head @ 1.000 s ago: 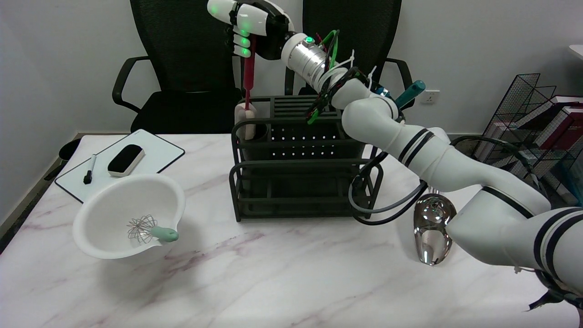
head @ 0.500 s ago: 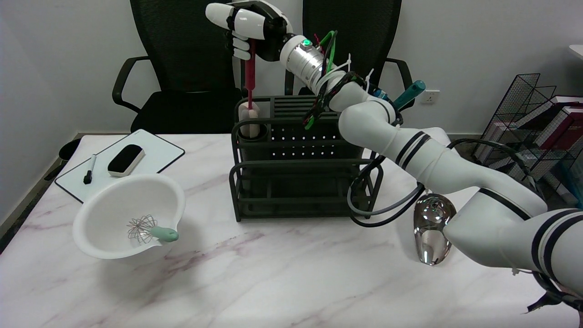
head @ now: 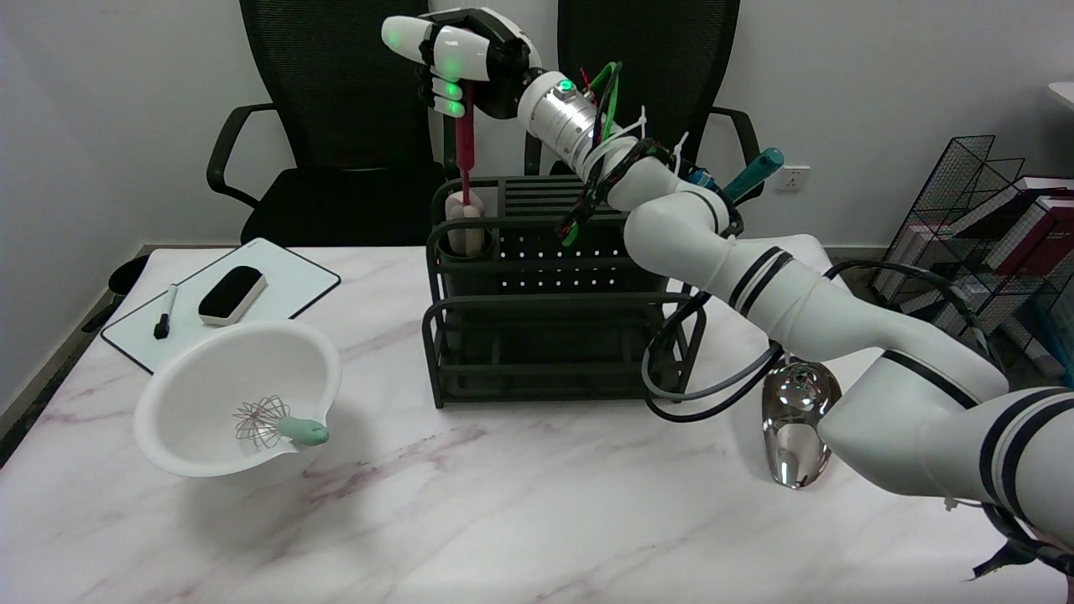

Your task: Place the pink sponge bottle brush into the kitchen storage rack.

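While gripped by the right hand (head: 457, 63), one brush (head: 465, 189) upright in one rack (head: 545, 335).

Right arm stretched up and across, hand closed high.

The right arm reaches in from the lower right, rising through a bent elbow to a silver wrist wrapped in cables. The right hand (head: 457, 63) is held at the top, its fingers (head: 446, 86) curled down and closed around the brush (head: 464, 149) handle, green lights glowing on them.

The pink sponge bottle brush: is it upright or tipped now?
Upright: the brush hangs handle up from the right hand, sponge partly inside the rack cup.
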`<action>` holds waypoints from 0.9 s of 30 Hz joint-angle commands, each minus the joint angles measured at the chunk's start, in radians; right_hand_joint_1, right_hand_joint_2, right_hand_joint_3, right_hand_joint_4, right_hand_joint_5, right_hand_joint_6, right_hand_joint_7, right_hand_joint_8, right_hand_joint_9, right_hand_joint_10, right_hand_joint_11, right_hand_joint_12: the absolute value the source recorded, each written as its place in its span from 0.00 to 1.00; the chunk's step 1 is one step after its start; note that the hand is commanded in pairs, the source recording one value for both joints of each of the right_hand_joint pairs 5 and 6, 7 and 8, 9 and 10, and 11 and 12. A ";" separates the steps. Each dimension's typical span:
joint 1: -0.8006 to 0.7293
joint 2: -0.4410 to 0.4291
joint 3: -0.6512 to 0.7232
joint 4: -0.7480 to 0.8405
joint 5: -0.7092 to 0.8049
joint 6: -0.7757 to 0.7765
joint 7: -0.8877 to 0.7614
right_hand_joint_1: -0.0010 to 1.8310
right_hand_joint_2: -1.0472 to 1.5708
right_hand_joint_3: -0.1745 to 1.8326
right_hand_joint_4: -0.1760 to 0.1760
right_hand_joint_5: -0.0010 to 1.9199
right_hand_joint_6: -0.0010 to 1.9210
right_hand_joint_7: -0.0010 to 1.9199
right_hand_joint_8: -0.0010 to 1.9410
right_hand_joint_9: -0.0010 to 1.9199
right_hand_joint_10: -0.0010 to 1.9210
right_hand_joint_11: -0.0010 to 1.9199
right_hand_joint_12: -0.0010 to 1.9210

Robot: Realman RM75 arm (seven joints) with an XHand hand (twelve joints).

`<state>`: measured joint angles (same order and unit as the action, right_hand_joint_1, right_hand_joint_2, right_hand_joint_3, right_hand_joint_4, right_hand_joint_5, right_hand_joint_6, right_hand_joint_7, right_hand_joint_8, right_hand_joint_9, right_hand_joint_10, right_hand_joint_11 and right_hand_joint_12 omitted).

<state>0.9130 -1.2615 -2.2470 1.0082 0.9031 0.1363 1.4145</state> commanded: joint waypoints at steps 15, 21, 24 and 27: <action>-0.066 0.003 -0.004 -0.011 -0.015 0.011 0.003 0.56 1.00 0.27 0.50 1.00 1.00 0.95 0.94 0.92 0.92 0.84 0.84; -0.086 0.003 -0.004 -0.005 -0.014 0.029 0.004 0.57 0.89 0.37 0.50 1.00 1.00 0.78 0.77 0.73 0.73 0.67 0.67; -0.097 0.004 -0.004 0.000 -0.012 0.047 0.004 0.63 0.64 0.62 0.50 0.72 0.72 0.68 0.68 0.66 0.66 0.60 0.60; -0.109 0.009 -0.002 0.011 -0.012 0.063 0.004 0.66 0.53 0.69 0.50 0.51 0.51 0.62 0.61 0.60 0.60 0.54 0.54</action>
<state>0.8513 -1.2582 -2.2497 0.9999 0.8901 0.1536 1.4175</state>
